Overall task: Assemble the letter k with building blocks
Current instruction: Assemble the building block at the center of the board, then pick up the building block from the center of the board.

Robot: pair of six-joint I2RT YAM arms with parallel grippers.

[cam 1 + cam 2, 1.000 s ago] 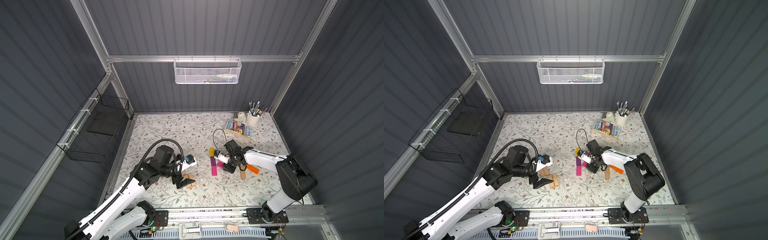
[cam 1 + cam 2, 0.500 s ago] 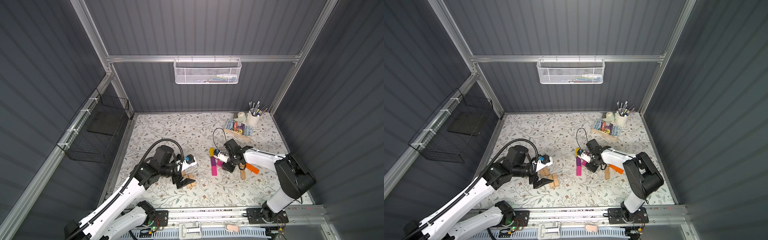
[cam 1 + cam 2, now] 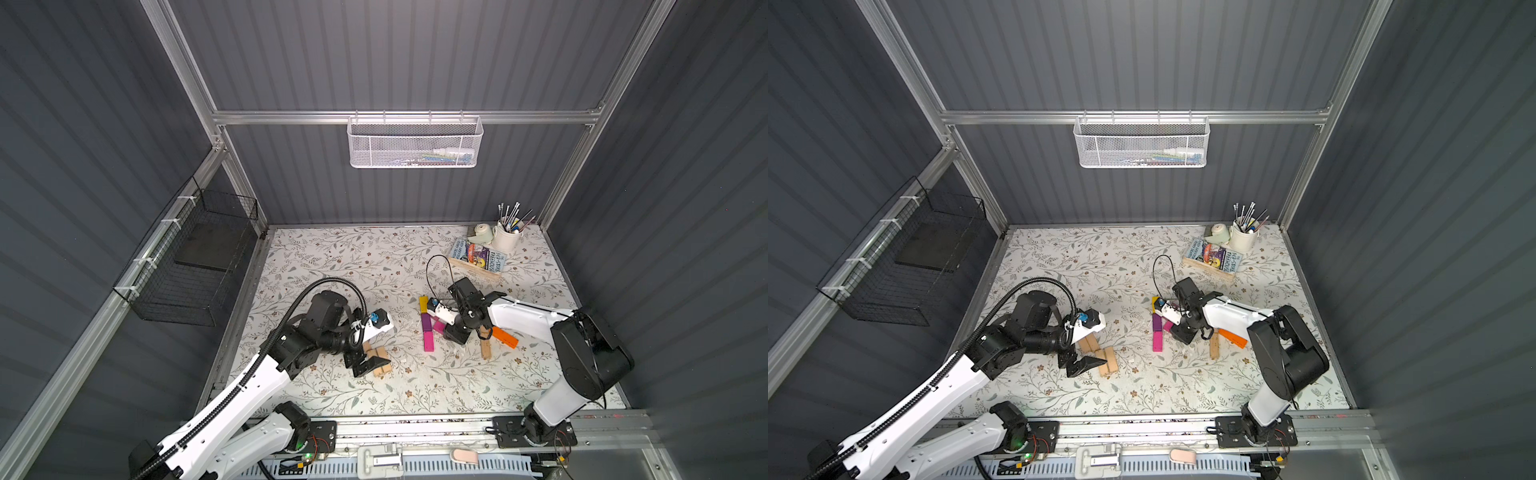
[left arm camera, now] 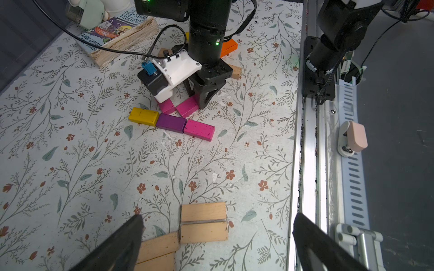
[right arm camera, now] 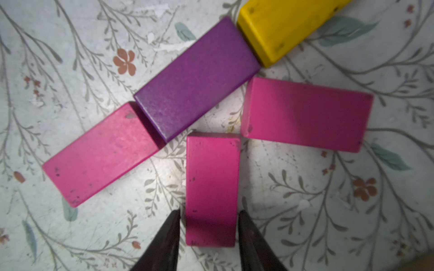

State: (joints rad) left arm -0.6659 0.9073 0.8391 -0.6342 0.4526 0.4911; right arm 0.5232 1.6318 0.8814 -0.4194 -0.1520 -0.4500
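A yellow block (image 5: 288, 25), a purple block (image 5: 197, 77) and a magenta block (image 5: 101, 154) lie end to end in a line. Beside the purple one, two more magenta blocks lie at angles: one (image 5: 305, 115) free, the other (image 5: 211, 187) flat on the mat between the jaws of my right gripper (image 5: 209, 225). Those jaws stand slightly apart from its sides, so the gripper is open. My left gripper (image 4: 217, 225) hangs wide open over four plain tan blocks (image 4: 203, 212). In both top views the right gripper (image 3: 455, 332) sits by the coloured line and the left gripper (image 3: 1084, 365) by the tan blocks.
An orange block (image 3: 505, 337) and a tan block (image 3: 485, 347) lie under the right arm. A thick paperback book and a white cup of brushes (image 3: 507, 237) stand at the back right. A metal rail (image 4: 310, 140) runs along the front edge.
The right gripper's jaws have eased apart around the magenta block. Neither arm has visibly shifted, and the left gripper stays wide open.
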